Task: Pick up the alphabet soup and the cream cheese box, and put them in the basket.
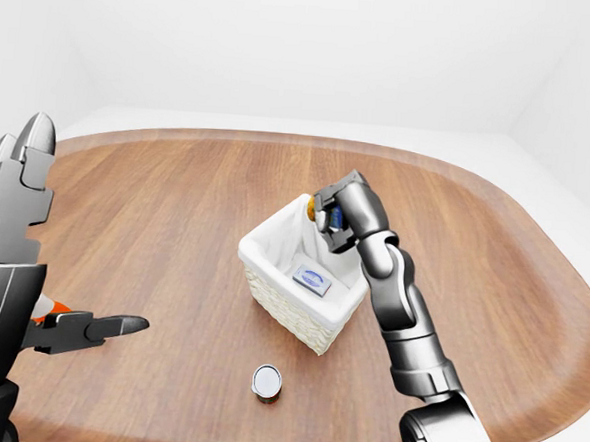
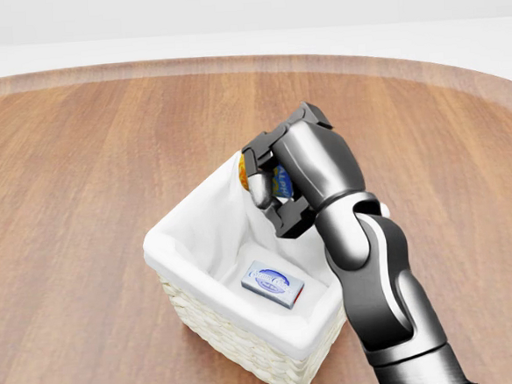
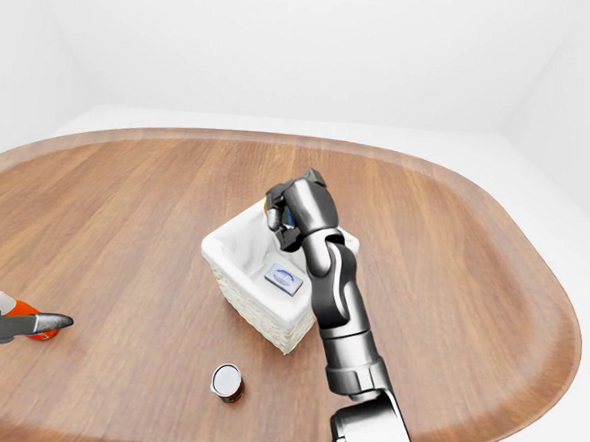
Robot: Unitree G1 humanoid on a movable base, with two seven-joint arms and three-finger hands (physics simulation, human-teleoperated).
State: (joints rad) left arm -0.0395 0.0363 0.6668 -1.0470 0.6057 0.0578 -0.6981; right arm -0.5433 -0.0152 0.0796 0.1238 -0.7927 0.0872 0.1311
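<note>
At the head view's centre, the soup can (image 2: 277, 183) is pinched by the right hand (image 2: 273, 186) above the basket (image 2: 189, 241). It should be lowered beside the cream cheese box (image 2: 273, 284) before the fingers are spread. The left hand (image 1: 15, 204) is seen with fingers spread, empty.

The right hand (image 2: 269, 187) with the alphabet soup (image 2: 278, 182) hangs over the open basket (image 2: 189, 236). Inside, the cream cheese box (image 2: 273, 284) covers part of the floor; free room is beside it. A small can (image 1: 266, 382) stands apart on the table (image 1: 176, 204).

Bright, even, diffuse light; faint soft shadows; sharp, glare-free renders.
</note>
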